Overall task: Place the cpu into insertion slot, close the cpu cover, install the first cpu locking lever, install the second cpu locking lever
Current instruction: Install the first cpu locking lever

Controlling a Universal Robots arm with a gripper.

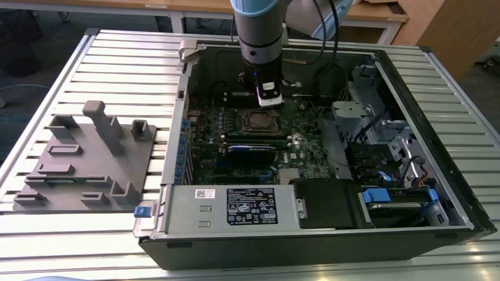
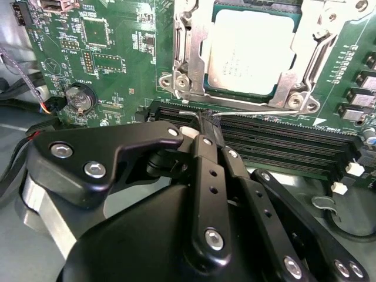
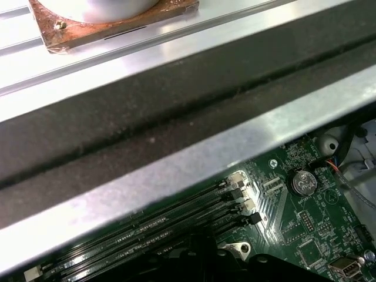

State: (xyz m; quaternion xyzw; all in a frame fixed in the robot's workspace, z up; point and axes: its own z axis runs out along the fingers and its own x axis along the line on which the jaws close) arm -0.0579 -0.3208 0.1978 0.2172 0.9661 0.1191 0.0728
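We see the claw (image 2: 202, 120) down inside the open computer case (image 1: 437, 228), its fingers drawn narrow with the tips together around or against a thin wire lever (image 2: 258, 111) that runs along the edge of the chip socket, next to the long black memory slots (image 2: 276, 138). Whether the tips truly grip the lever or only press on it we cannot tell.

The risk we judge greatest is the lever slipping off the tips: it is thin, springy and smooth, and a slip could send the claw into the memory slots or the green board (image 2: 111, 59) close by. A push at the wrong angle could also bend the lever or miss its catch, leaving the cover loose over the chip.

The chip (image 2: 252, 53) lies flat in its socket (image 2: 187, 59), a pale dull-silver square with faint markings. The cover (image 2: 296, 85), a silvery metal frame, lies down around it with the chip showing through its window. In the exterior view the socket (image 1: 261, 120) sits mid-board, just below the arm's wrist, and the case rests on a slatted metal worktop (image 1: 125, 52).
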